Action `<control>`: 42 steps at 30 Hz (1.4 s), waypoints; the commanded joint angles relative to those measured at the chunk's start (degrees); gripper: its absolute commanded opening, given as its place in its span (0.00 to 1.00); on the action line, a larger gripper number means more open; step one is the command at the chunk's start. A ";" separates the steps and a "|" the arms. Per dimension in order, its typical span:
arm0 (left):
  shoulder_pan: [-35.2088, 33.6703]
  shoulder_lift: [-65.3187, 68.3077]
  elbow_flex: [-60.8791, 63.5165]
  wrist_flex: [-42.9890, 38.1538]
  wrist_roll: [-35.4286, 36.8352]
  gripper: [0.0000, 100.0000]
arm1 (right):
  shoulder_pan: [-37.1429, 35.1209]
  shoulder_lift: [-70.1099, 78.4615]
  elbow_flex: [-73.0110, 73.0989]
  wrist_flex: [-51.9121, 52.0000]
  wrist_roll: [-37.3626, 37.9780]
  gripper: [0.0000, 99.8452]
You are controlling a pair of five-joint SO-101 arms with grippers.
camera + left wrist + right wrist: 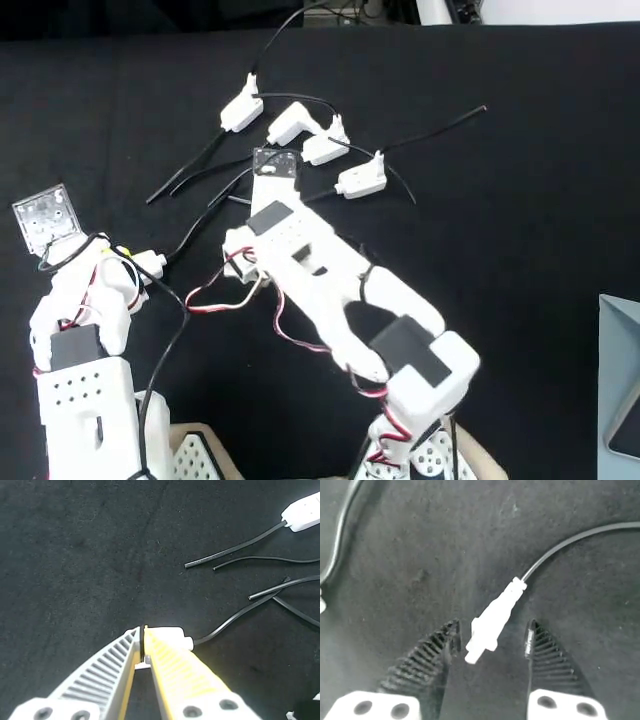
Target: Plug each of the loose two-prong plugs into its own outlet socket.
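Right jaws flank a plug (492, 622), gaps both sides.

Black matte table (520, 230). Lying on it toward the far middle, a loose cluster of white connectors (325, 148), trailing black cords (440, 128) fanning outward. Flat on the surface too, a white plug (492, 622) with its cord curving away. At the right edge, a grey container (620, 380).

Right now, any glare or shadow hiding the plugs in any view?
Left wrist view: held plug at the tip of the left gripper is blown out white, surface detail lost. Right wrist view: loose plug evenly lit, no glare. High view: far plugs bright on black cloth, outlines readable.
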 commanded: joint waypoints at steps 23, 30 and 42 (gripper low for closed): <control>-0.04 -0.70 -0.40 -1.23 -0.26 0.03 | 2.99 3.03 -7.34 5.89 3.34 0.01; -0.04 -0.70 -0.40 -1.23 -0.26 0.03 | 4.40 -6.46 -7.87 16.97 14.15 0.01; 0.31 -0.70 -0.40 -1.23 -0.26 0.03 | 4.13 -41.36 8.04 19.16 31.12 0.01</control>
